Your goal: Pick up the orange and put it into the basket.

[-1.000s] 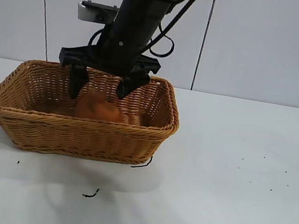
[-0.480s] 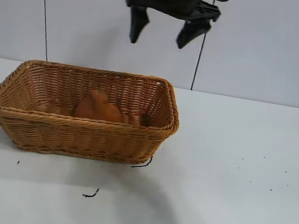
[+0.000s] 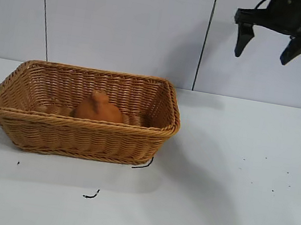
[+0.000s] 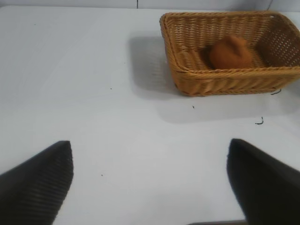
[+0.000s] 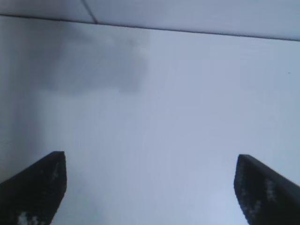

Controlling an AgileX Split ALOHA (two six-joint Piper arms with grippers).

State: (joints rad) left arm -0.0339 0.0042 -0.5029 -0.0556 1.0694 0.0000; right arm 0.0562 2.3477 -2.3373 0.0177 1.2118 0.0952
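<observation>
We are lifting our right gripper (image 3: 268, 47) away, empty with fingers spread wide, now high over the surface's far right. The orange (image 3: 98, 108) is lying inside the basket (image 3: 80, 134), so the placing looks done. Our left gripper (image 4: 150, 183) is idling, fingers apart.

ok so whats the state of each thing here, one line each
orange: lying inside the basket, nothing gripping it
basket: upright on the table, holding the orange
right gripper: open, empty, high above the table off to the basket's right
left gripper: open, empty, over bare table away from the basket
table: white, with a few dark specks and bits in front of the basket
</observation>
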